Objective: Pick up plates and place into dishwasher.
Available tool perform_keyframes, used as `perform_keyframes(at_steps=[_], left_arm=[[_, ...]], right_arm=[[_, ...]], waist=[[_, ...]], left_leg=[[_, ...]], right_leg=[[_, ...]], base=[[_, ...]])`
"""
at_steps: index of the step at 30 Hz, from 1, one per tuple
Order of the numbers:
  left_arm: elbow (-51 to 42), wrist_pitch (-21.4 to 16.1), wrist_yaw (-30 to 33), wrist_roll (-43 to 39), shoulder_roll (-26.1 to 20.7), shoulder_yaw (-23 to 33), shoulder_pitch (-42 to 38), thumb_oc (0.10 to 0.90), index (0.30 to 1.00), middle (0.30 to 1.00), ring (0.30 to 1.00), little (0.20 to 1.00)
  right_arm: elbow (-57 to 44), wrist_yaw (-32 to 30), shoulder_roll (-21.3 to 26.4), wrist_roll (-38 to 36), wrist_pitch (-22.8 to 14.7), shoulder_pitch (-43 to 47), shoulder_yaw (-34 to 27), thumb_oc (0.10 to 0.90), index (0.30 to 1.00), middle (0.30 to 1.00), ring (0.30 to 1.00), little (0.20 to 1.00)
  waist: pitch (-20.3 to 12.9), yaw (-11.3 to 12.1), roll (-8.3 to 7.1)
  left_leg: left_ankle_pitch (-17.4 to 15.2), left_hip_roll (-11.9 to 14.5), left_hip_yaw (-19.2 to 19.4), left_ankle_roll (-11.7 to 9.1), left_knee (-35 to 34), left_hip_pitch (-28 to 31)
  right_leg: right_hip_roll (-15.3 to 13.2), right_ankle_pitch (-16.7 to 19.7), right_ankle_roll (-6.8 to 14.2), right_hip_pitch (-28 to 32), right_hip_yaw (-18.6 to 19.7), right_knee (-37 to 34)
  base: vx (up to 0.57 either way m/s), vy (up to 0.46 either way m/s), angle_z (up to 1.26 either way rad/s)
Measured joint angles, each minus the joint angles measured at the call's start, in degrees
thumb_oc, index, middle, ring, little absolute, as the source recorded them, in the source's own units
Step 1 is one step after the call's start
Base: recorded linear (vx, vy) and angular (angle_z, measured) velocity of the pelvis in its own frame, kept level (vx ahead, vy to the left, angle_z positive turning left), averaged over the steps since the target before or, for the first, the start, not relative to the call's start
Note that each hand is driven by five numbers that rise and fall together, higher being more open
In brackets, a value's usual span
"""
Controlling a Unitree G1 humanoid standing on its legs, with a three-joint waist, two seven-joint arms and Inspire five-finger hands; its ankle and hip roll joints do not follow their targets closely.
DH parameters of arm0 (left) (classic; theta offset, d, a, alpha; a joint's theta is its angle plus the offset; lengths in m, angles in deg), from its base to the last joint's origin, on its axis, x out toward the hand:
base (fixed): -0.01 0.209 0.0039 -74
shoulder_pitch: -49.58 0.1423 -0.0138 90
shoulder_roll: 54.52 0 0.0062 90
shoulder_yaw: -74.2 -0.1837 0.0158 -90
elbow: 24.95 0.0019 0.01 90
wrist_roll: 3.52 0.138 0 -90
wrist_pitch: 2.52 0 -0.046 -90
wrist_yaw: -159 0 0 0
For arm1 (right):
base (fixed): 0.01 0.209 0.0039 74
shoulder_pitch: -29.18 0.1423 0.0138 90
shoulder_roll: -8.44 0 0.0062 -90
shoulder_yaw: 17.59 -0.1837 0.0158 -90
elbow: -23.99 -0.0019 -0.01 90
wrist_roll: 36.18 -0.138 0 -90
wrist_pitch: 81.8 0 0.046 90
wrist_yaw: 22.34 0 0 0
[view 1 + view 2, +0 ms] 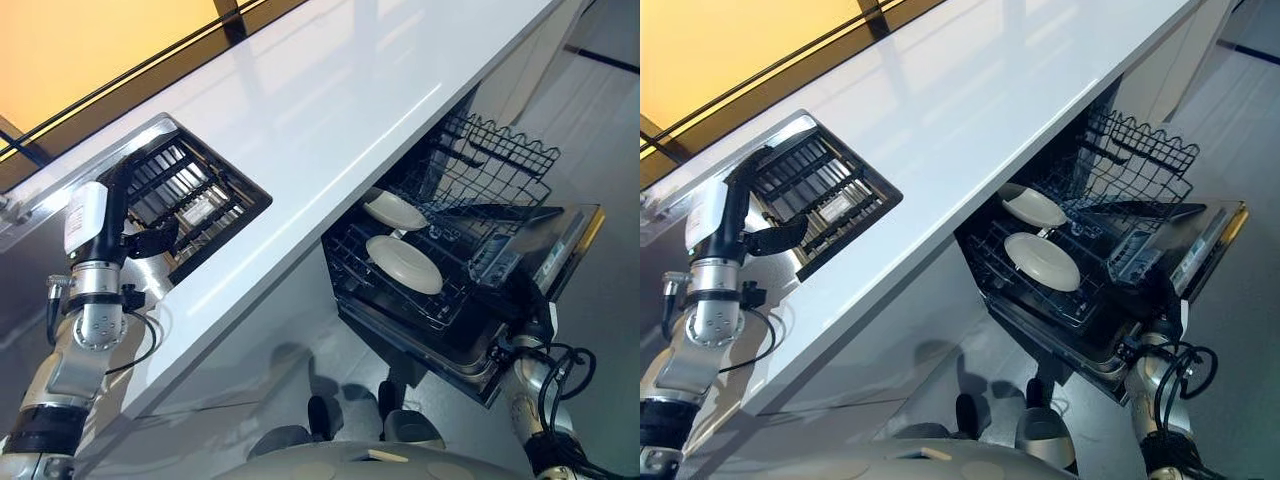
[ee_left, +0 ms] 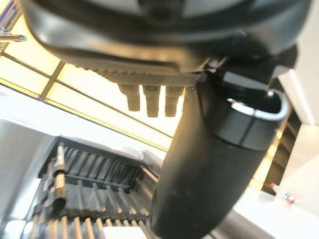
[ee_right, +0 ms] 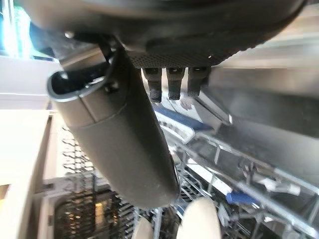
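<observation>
Left eye view: two plates (image 1: 404, 263) already sit in the dishwasher's lower rack (image 1: 362, 268), right of the white tabletop (image 1: 330, 130). My left hand (image 1: 140, 240) hovers over the dark drying rack (image 1: 195, 200) at far left, fingers relaxed, holding nothing. Right hand (image 3: 172, 82) near the dishwasher door, fingers loose, empty. I judge I'm between plates; next I must find another in that rack.

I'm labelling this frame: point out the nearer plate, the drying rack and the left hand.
Nearer plate (image 1: 404, 263), left eye view, centre of its face.
Drying rack (image 1: 190, 200), left eye view, its slats.
Left hand (image 1: 738, 215), right eye view, its palm.
</observation>
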Motion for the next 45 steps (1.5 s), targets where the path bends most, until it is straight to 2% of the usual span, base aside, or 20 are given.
perform_keyframes(at_steps=[2, 11, 20, 26, 28, 31, 33, 36, 38, 41, 45], left_arm=[[0.0, 0.0, 0.0, -0.3, 0.0, -0.3, -0.4, 0.8, 0.9, 0.9, 0.9, 0.9], [2.2, 0.1, 0.0, -1.3, -0.1, -1.8, -2.7, 0.8, 0.9, 0.9, 0.9, 0.9], [4.1, -0.4, 0.0, -1.4, -1.3, -1.9, -5.9, 0.8, 0.9, 0.9, 0.9, 0.9], [8.3, -0.6, -0.5, -2.2, -1.3, -3.7, -10.8, 0.8, 0.9, 0.9, 0.9, 0.9], [8.4, -0.8, -0.6, -2.5, -1.3, -4.2, -11.4, 0.8, 0.9, 0.9, 0.9, 0.9], [8.3, -2.2, -1.5, -2.5, -1.3, -6.1, -12.9, 0.8, 0.9, 0.9, 0.9, 0.9], [8.1, -3.0, -1.8, -2.5, -1.3, -6.8, -13.3, 0.8, 0.9, 0.9, 0.9, 0.9], [8.1, -3.0, -1.8, -2.6, -1.3, -6.6, -13.3, 0.8, 0.9, 0.9, 0.9, 0.9], [8.1, -3.0, -1.8, -2.6, -1.3, -6.8, -13.3, 0.8, 0.9, 0.9, 0.9, 0.9], [8.0, -3.0, -1.8, -2.5, -1.1, -7.0, -13.1, 0.8, 0.9, 0.9, 0.9, 0.9], [5.1, -3.0, -1.6, -2.4, -1.0, -5.8, -10.2, 0.8, 0.9, 0.9, 0.9, 0.9]], right_arm=[[1.4, -0.2, 0.5, -1.0, 0.5, 1.3, 1.3, 0.8, 0.9, 0.9, 0.9, 0.9], [8.2, 3.2, 5.7, -4.4, 2.9, 4.9, 1.0, 0.8, 0.9, 0.9, 0.9, 0.9], [8.4, 13.4, 9.1, -10.2, 3.0, 6.5, 3.3, 0.8, 0.9, 0.9, 0.9, 0.9], [8.3, 17.9, 6.8, -24.1, 2.8, 12.4, 6.2, 0.8, 0.9, 0.9, 0.9, 0.9], [7.4, 23.0, 5.9, -27.8, 2.6, 14.7, 8.1, 0.8, 0.9, 0.9, 0.9, 0.9], [7.4, 23.8, 3.5, -33.8, 2.2, 19.7, 9.1, 0.8, 0.9, 0.9, 0.9, 0.9], [7.4, 23.6, 3.2, -34.8, 2.1, 21.7, 9.3, 0.8, 0.9, 0.9, 0.9, 0.9], [7.7, 22.8, 3.2, -34.1, 0.9, 21.5, 9.3, 0.8, 0.9, 0.9, 0.9, 0.9], [7.6, 21.0, 3.1, -30.4, 0.0, 21.5, 9.6, 0.8, 0.9, 0.9, 0.9, 0.9], [5.9, 13.3, 2.9, -19.5, -1.0, 21.2, 11.1, 0.8, 0.9, 0.9, 0.9, 0.9], [-1.1, 4.2, 2.7, -1.2, -1.1, 14.6, 10.9, 0.8, 0.9, 0.9, 0.9, 0.9]], waist=[[0.3, 0.7, 0.46], [1.0, 2.7, 0.3], [3.6, 3.5, -0.92], [4.4, 5.8, -1.38], [4.4, 6.6, -1.42], [4.4, 7.9, -1.35], [4.5, 9.1, -1.36], [4.5, 9.9, -1.4], [4.5, 9.9, -1.43], [4.6, 9.6, -1.64], [5.0, 9.6, -2.24]], left_leg=[[0.0, 0.0, -0.7, 0.0, 0.0, 0.0], [0.7, -0.4, -2.8, 0.0, 0.0, -0.4], [2.1, -0.1, -5.9, -0.8, 0.0, -2.5], [3.0, 0.0, -7.5, -1.0, 0.0, -3.1], [3.0, 0.0, -7.6, -1.1, 0.0, -3.0], [3.0, -0.1, -8.4, -1.1, 0.1, -3.0], [3.0, -0.1, -8.6, -1.1, 0.1, -2.8], [3.0, -0.1, -8.4, -1.1, 0.1, -2.7], [3.0, -0.2, -8.1, -1.1, 0.1, -2.5], [2.9, -0.1, -7.9, -1.0, 0.0, -2.0], [2.7, -0.1, -6.3, -0.7, 0.0, -1.4]], right_leg=[[-0.1, 0.0, 0.0, 0.3, -1.0, 0.0], [-0.6, -0.3, 0.3, 0.8, -3.1, 0.0], [-0.2, -0.2, 0.2, 0.2, -6.3, 0.0], [0.2, 0.0, -0.6, 0.2, -7.9, 0.0], [0.2, -0.1, -0.7, 0.4, -8.2, 0.0], [0.3, -0.2, -1.0, 0.7, -9.1, 0.0], [0.3, -0.3, -1.0, 1.1, -9.1, 0.0], [0.1, -0.5, -0.9, 1.3, -9.1, 0.0], [0.1, -0.5, -0.9, 1.4, -9.0, 0.0], [0.2, -0.5, -0.9, 1.7, -8.4, 0.0], [0.3, -0.5, -0.9, 1.8, -6.0, 0.0]], base=[[0.04, -0.038, 0.15], [0.05, -0.034, 0.12], [0.02, -0.046, 0.17], [0.06, 0.001, 0.15], [0.06, 0.023, 0.06], [0.06, 0.021, 0.14], [0.04, 0.022, 0.13], [0.01, 0.029, 0.06], [-0.01, 0.033, -0.04], [-0.02, 0.044, -0.05], [-0.03, 0.044, -0.13]])
